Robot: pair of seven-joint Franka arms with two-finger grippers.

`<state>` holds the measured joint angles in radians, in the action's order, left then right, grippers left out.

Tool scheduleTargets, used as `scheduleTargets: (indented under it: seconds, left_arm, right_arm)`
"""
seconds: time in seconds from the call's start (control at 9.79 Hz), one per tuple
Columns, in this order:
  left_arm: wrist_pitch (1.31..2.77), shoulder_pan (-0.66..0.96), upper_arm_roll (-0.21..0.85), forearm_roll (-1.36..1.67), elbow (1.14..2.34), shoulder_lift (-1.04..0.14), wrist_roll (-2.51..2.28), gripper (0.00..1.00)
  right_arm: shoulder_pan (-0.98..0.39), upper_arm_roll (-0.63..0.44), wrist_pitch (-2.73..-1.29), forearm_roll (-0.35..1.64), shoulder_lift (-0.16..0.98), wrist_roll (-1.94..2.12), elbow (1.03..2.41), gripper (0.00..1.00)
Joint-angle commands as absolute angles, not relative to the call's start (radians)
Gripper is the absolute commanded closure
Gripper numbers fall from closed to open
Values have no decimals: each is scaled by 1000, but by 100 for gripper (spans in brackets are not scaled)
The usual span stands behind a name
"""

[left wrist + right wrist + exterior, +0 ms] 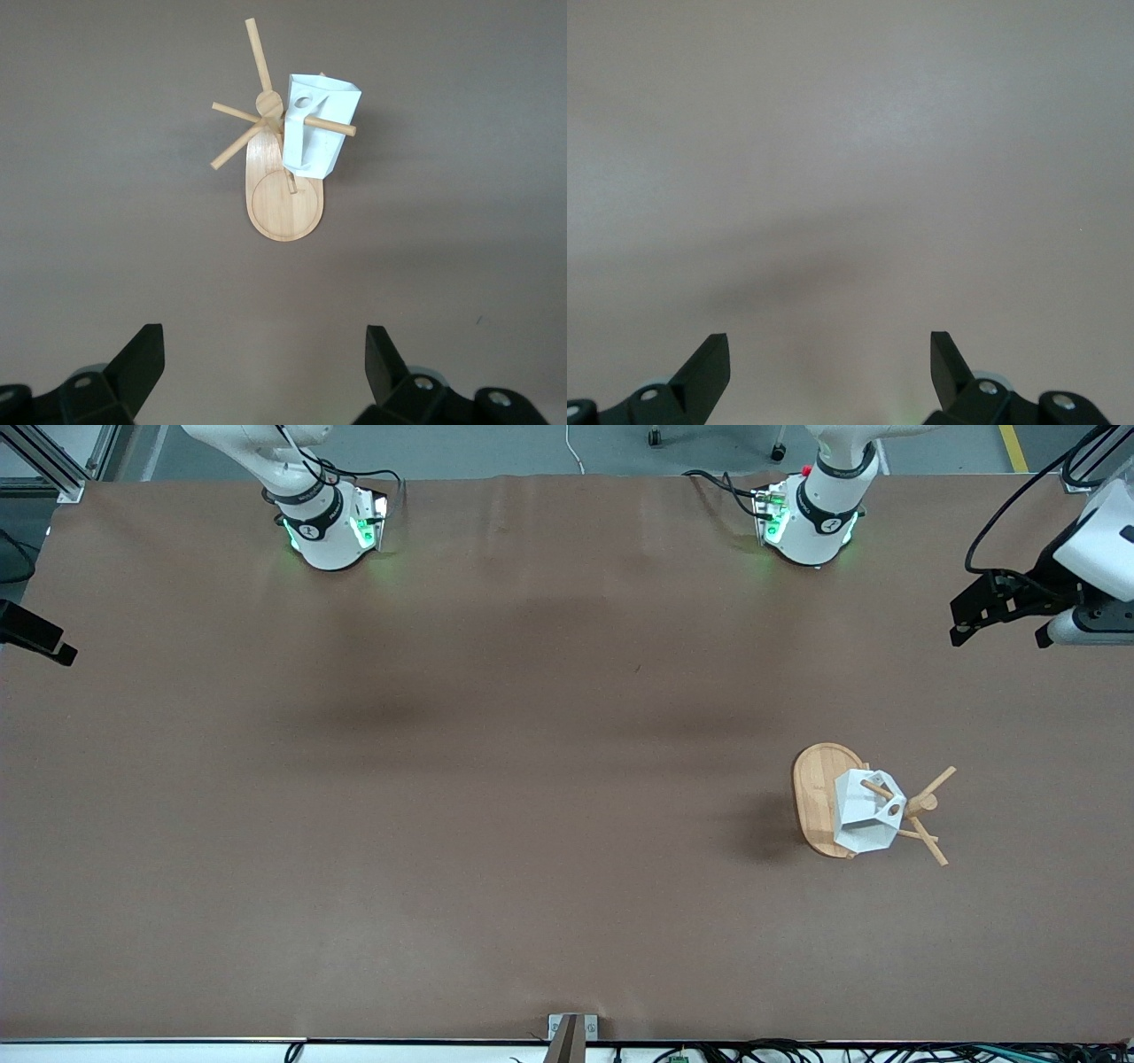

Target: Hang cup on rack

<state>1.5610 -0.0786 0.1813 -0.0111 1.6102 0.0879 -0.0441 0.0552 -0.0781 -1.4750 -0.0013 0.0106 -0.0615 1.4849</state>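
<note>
Small white faceted cup (317, 122) hangs by its pierced handle on a peg of the light bamboo mug-tree rack (282, 190). Left gripper (266, 367) is released and empty over bare table near the rack; right gripper (830, 372) is spread wide, waiting. Risk: the peg looks shallow, so a bump could slide the cup off.

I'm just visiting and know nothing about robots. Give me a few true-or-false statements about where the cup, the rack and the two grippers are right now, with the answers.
1. The cup hangs on a peg of the rack. True: a peg passes through the hole in its handle.
2. The left gripper grips the cup. False: it is open and empty, up at the left arm's end of the table, apart from the rack.
3. The rack stands toward the left arm's end of the table. True.
4. The right gripper is shut on a peg. False: it is open, with only bare table under it.
5. The rack has tipped over. False: it stands upright on its oval base.
</note>
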Motion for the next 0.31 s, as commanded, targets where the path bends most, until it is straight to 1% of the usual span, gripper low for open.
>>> scheduleTargets:
  seconds: [0.0, 0.2]
  left_arm:
    - [1549, -74, 183, -21, 1652, 100, -26, 0]
    - [1551, -74, 176, -18, 1644, 97, -14, 0]
  right_arm:
    - [58, -80, -1463, 11, 11, -71, 1477, 0]
    - [58, -80, -1463, 11, 11, -71, 1477, 0]
